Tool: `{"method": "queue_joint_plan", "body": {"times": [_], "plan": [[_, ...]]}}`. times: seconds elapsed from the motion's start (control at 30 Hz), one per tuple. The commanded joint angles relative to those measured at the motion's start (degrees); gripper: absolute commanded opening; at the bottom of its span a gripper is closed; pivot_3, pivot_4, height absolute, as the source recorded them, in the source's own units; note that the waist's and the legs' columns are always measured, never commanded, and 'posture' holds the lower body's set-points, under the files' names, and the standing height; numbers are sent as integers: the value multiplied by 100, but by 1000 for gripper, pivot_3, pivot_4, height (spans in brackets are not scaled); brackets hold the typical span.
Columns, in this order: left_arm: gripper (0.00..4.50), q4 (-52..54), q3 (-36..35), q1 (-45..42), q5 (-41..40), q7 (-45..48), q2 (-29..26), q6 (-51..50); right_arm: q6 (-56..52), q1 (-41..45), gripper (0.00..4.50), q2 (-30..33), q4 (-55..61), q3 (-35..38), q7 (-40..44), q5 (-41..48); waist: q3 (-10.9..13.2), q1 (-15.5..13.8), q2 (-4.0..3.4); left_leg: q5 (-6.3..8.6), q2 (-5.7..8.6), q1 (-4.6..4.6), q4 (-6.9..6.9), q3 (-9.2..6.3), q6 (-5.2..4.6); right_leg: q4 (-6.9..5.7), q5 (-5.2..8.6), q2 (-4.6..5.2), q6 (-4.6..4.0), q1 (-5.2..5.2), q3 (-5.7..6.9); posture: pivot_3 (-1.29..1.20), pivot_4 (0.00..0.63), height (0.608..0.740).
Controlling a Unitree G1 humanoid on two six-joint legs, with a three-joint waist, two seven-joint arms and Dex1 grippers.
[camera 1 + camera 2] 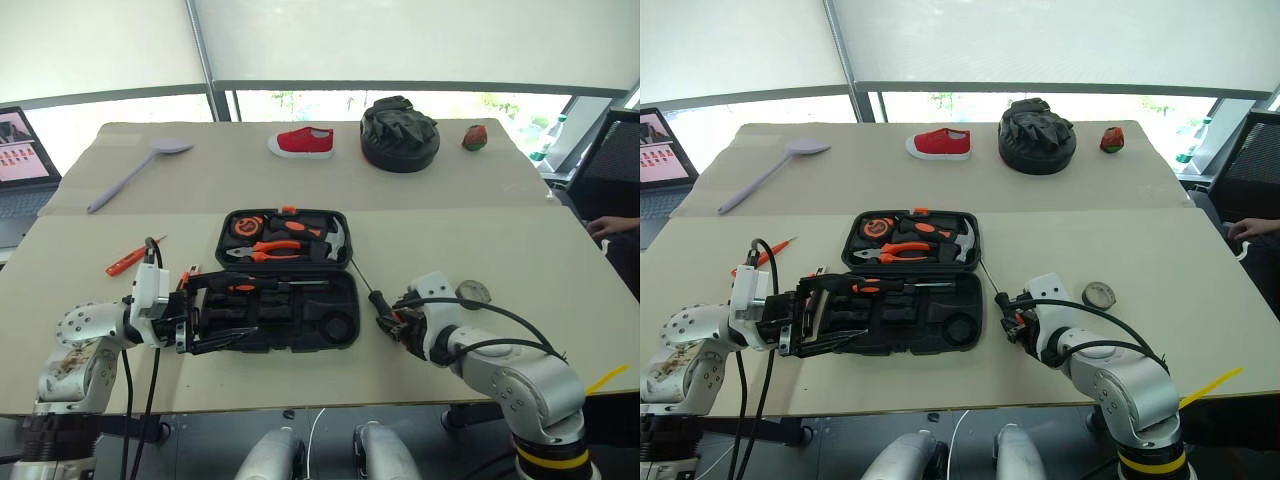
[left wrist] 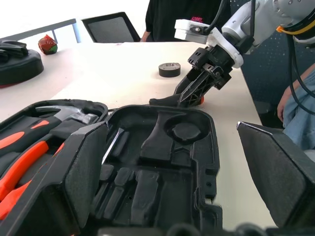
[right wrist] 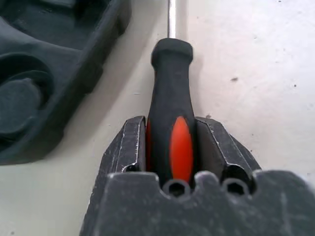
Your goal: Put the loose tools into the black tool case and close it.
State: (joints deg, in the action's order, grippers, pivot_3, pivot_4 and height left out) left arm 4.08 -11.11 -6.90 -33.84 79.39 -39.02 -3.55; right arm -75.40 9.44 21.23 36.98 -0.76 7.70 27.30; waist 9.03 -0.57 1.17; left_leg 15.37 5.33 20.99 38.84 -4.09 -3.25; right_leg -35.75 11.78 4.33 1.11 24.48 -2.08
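From the head views, the right gripper (image 1: 385, 322) is pinching a black-and-orange screwdriver (image 1: 375, 297) on the table (image 1: 500, 250), just beside the open black tool case (image 1: 285, 285); the shaft is running away toward the far case corner. The left gripper (image 1: 205, 322) is hovering, jaws spread, over the case's near half. In the left wrist view, its wide fingers (image 2: 78, 172) are framing empty slots. In the right wrist view, the jaws are clamping the handle (image 3: 172, 142), the case lying alongside.
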Motion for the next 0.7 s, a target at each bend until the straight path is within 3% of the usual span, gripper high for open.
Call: {"method": "queue_joint_plan", "body": {"times": [0.03,0.13,0.3,0.43,0.57,0.7], "plan": [[4500,238,-127,-100,-207,-167,39,-31,260,-140,1123,-257,-78,507,-484,-417,0,1,0,0,0,0,0,0,0,0,0,0,0,1,0,0,150,740],[4500,362,-144,-193,-374,-430,162,-215,809,-159,1121,-854,141,1006,-847,-528,1,-8,-2,-1,1,3,2,1,1,-2,-2,1,3,3,-2,0,150,740],[4500,539,-107,-236,-482,-639,243,-349,1771,-379,1114,-853,378,644,-359,-562,2,59,-3,0,9,14,-4,2,2,-13,-3,-1,4,33,-1,0,150,740],[4500,86,-416,118,-107,-450,-33,171,3768,668,1113,783,-107,-821,2131,-1100,20,271,-22,3,6,14,-8,24,9,-24,-5,-2,2,57,-2,0,150,740],[4500,-281,-641,371,15,-339,-180,523,4510,1380,1113,1543,-832,-1668,3634,-1227,20,317,-8,12,-31,-15,-16,72,0,-16,-2,-17,4,48,24,0,150,740],[4500,-358,-1063,726,13,-508,-292,585,4818,2308,1113,1664,-1757,-2268,4437,-1616,33,243,8,19,-37,19,-8,64,-2,-12,-17,5,-29,74,65,0,150,740]]}}
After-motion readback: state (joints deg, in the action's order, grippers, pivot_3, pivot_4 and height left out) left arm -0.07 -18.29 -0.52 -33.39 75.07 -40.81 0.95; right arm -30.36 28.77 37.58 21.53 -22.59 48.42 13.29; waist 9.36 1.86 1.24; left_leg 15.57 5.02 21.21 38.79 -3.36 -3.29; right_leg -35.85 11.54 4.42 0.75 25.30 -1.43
